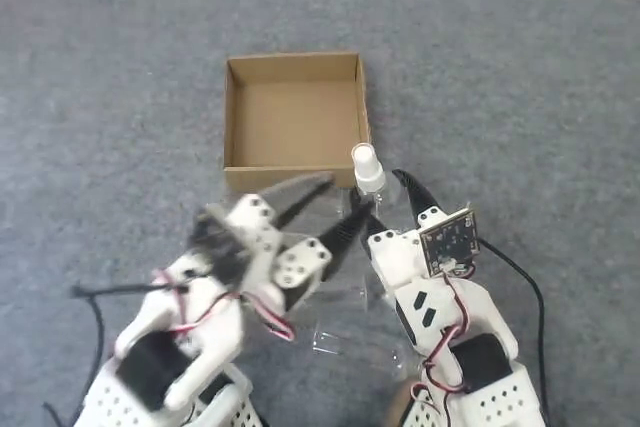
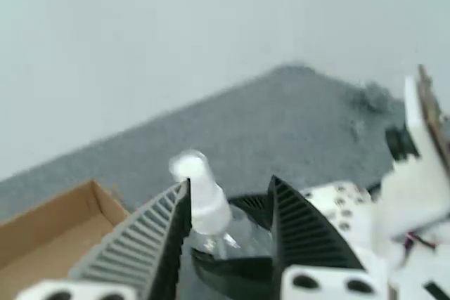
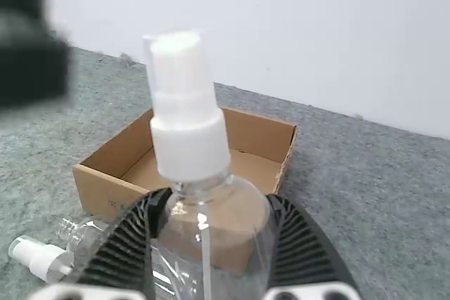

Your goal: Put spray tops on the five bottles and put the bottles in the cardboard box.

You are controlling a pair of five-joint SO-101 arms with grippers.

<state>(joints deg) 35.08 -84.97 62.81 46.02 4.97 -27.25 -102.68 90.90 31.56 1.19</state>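
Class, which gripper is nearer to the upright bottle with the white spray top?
Right. The right gripper is closed around the bottle, holding it upright. The left gripper is open close beside it, not gripping it.

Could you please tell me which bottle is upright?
The bottle held in the right gripper; the other bottles lie flat on the carpet.
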